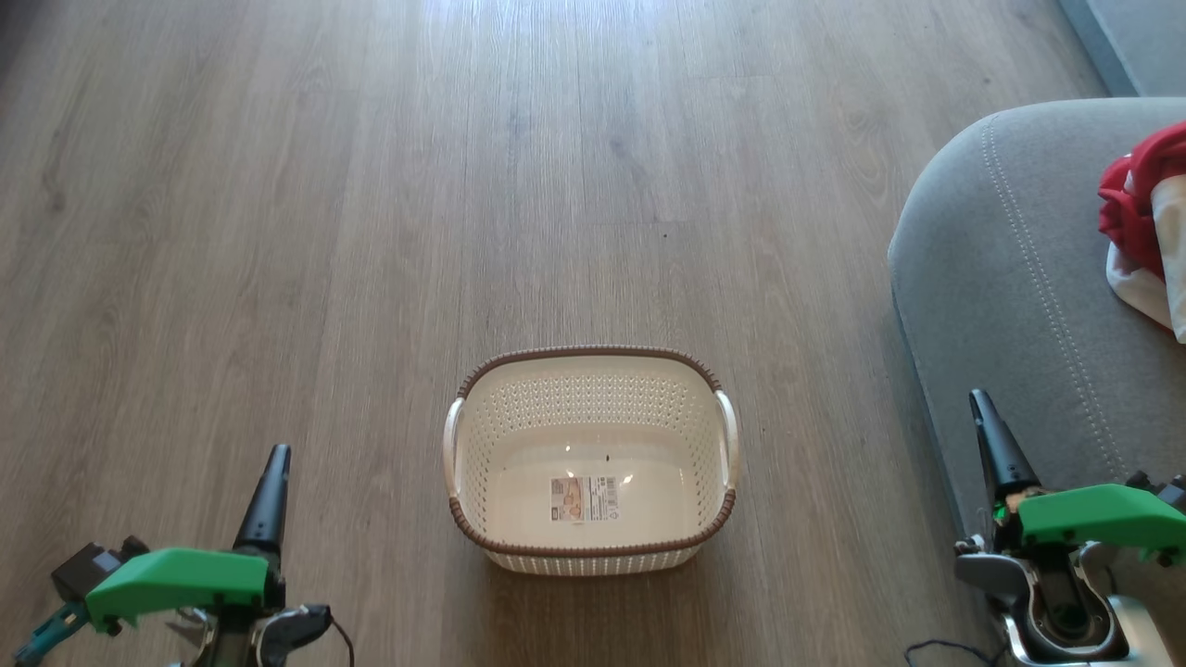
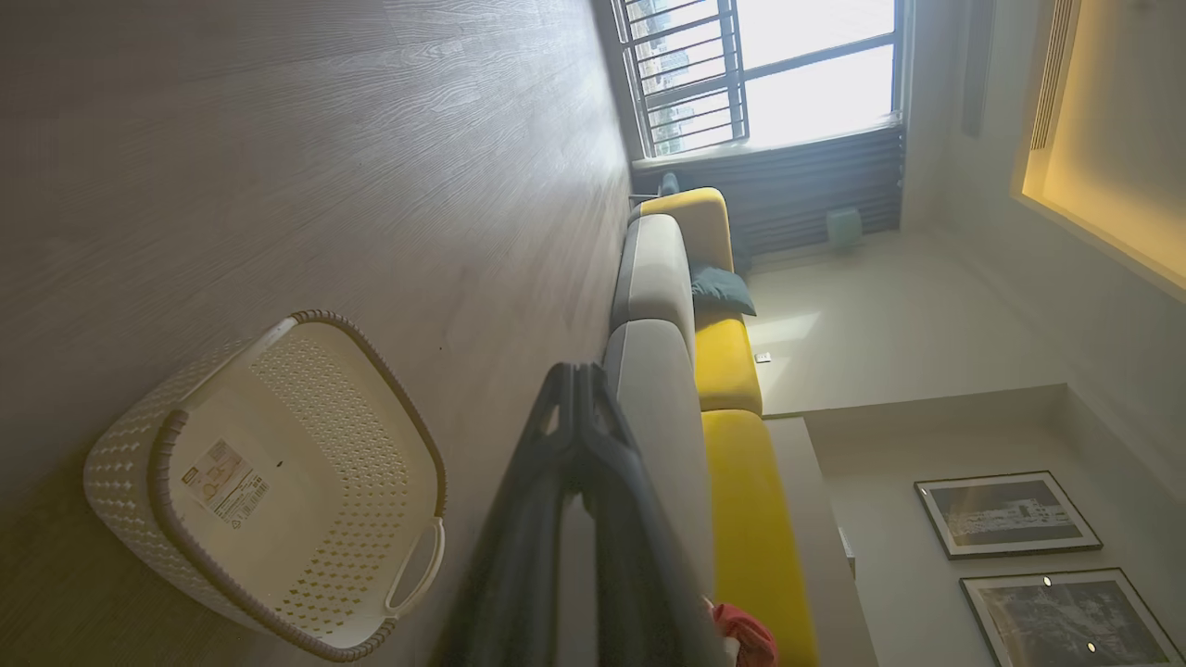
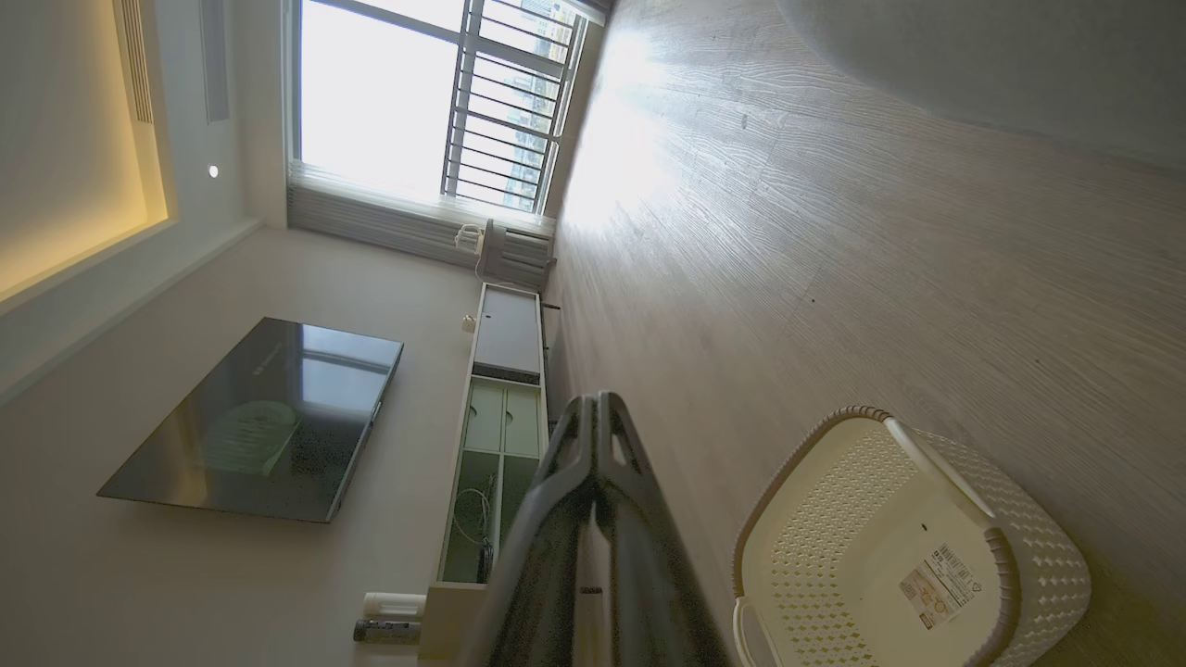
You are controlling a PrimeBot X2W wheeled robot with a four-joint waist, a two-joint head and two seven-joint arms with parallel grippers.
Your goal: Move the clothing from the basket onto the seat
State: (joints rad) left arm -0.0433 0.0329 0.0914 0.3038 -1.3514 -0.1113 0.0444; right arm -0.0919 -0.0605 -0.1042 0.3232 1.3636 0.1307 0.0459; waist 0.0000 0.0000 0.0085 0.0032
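Head view has both arms parked low at the bottom corners: left gripper (image 1: 275, 459) with its two dark fingers pressed together and nothing between them, right gripper (image 1: 984, 408) just the same, closed up on nothing. Wrist cams agree, with the fingertips meeting in a point on both sides. Looks to me like a resting pose rather than a reach, since neither one points at anything grabbable. Between them on the wood floor (image 1: 371, 232) sits the basket (image 1: 588, 351), upright, and all I can see inside is its label sticker (image 1: 584, 498) on the bottom. Off to the robot's right is the seat (image 1: 1001, 278), its rounded corner near the right gripper. The clothing (image 1: 1135, 208) lies bunched on the cushion at the picture's edge, red with white bits, well apart from the basket. So my read is the job's still to be done, which would explain the shut, idle hands. Can't tell whether more of the pile runs off frame.
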